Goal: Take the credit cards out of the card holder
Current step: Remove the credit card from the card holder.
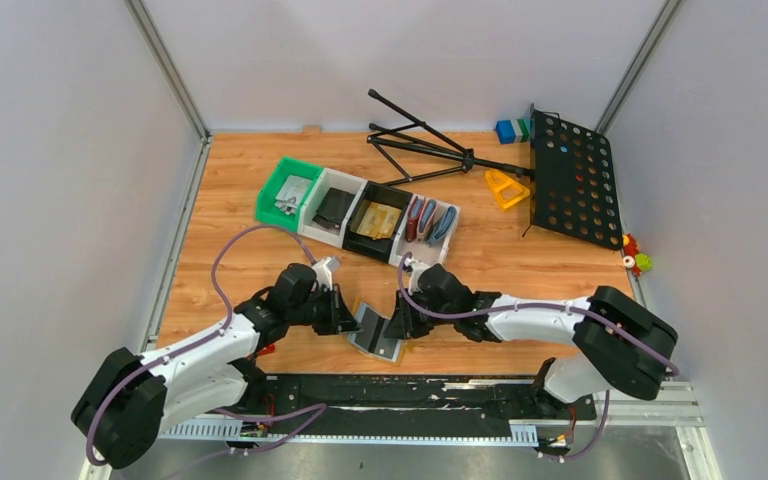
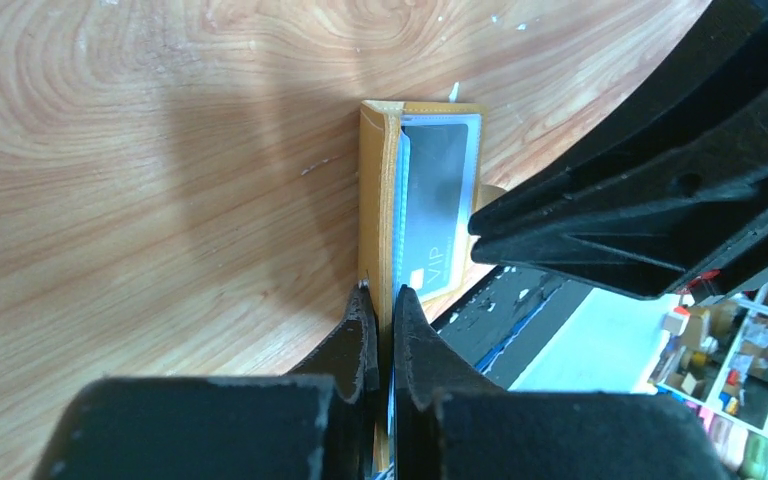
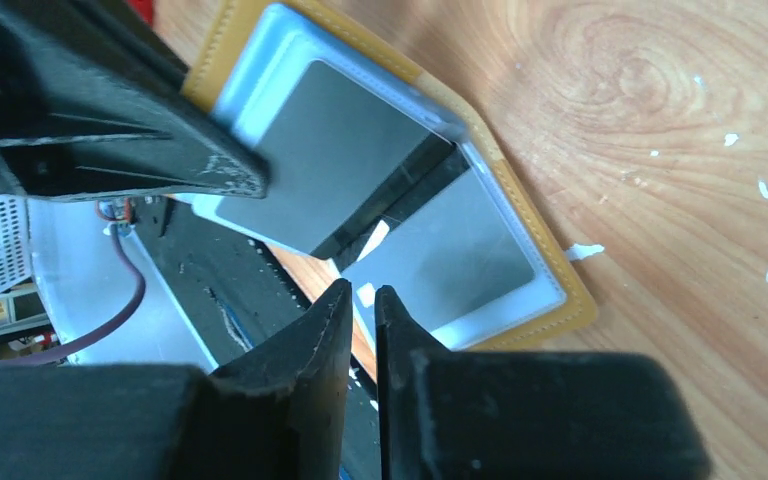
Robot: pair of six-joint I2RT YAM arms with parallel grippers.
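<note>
1. Left jaws. My left gripper is closed down to a hairline slit. The mustard edge of the card holder runs straight into the fingertips, so the grip is on that near edge of the holder.

2. Right jaws. My right gripper is also drawn nearly together, with only a narrow slit between the fingers. The tips sit at the near rim of the holder, just beside its fold. Whether they actually pinch the clear sleeve there, I cannot tell.

3. Card holder. It is spread open between the two sets of jaws, lining side up, its halves angled in a shallow V in the overhead view. One half extends ahead of the left jaws; the other lies ahead and to the right of the right jaws.

4. Credit card. A grey card marked "VIP" sits inside the clear sleeve, directly ahead of the left jaws and just right of the mustard edge. In the right wrist view, two grey panels fill the sleeves just ahead of the right jaws.

5. Surroundings. A row of bins stands well beyond both jaws. The table is wood-grained.
</note>
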